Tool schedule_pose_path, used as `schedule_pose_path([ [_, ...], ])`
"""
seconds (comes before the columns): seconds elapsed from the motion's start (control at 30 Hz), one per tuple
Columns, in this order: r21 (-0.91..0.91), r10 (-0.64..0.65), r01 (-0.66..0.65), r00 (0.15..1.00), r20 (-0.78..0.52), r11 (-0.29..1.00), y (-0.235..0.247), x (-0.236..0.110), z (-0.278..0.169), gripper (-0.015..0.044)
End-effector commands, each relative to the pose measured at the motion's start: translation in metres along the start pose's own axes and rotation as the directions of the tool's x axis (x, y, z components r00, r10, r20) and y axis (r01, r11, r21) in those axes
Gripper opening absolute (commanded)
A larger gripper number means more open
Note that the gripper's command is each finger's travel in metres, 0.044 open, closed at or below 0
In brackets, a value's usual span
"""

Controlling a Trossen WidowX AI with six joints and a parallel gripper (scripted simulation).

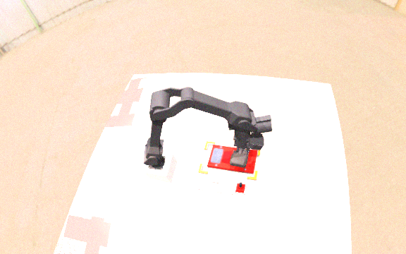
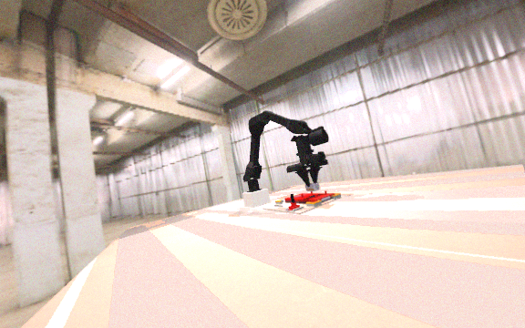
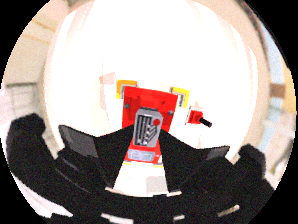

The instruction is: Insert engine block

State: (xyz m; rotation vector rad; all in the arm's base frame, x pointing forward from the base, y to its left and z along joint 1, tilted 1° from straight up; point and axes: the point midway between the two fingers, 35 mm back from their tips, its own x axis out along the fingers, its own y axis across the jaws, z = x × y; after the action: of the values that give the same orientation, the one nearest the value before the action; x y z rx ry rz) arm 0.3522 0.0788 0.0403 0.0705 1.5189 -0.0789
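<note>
Over the red car body [image 1: 232, 159] I have the grey engine block [image 3: 145, 128] clamped between the fingers of the gripper [image 3: 145, 137], held at the end of the body away from its pale blue panel [image 1: 218, 155]. Yellow corner marks [image 1: 203, 170] frame the body. A small red piece [image 1: 240, 188] sits just beside it.

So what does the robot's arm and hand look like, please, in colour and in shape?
The arm is dark grey, nearly black, with boxy links and rounded, drum-like joints. It stands on a small white block. The hand is the same dark colour, with two flat fingers that narrow toward the tips. No cables or markings can be made out.
</note>
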Motion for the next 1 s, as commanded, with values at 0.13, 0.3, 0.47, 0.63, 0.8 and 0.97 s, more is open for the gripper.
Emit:
schedule_pose_path([
  [0.13,0.005,-0.006,0.006,1.0,-0.002,1.0,-0.0011,0.0017,-0.0004,0.0159],
  [0.3,0.005,-0.006,0.006,1.0,-0.002,1.0,-0.0011,0.0017,-0.0004,0.0159],
  [0.47,-0.016,-0.006,0.006,1.0,-0.002,1.0,-0.0014,0.0017,-0.0006,0.0159],
  [0.63,-0.016,-0.006,0.006,1.0,-0.002,1.0,-0.0014,0.0017,-0.0006,0.0159],
  [0.8,-0.016,-0.006,0.006,1.0,-0.002,1.0,-0.0014,0.0017,-0.0006,0.0159],
  [0.97,-0.007,-0.006,0.006,1.0,-0.002,1.0,-0.0025,0.0029,-0.0006,0.0159],
])
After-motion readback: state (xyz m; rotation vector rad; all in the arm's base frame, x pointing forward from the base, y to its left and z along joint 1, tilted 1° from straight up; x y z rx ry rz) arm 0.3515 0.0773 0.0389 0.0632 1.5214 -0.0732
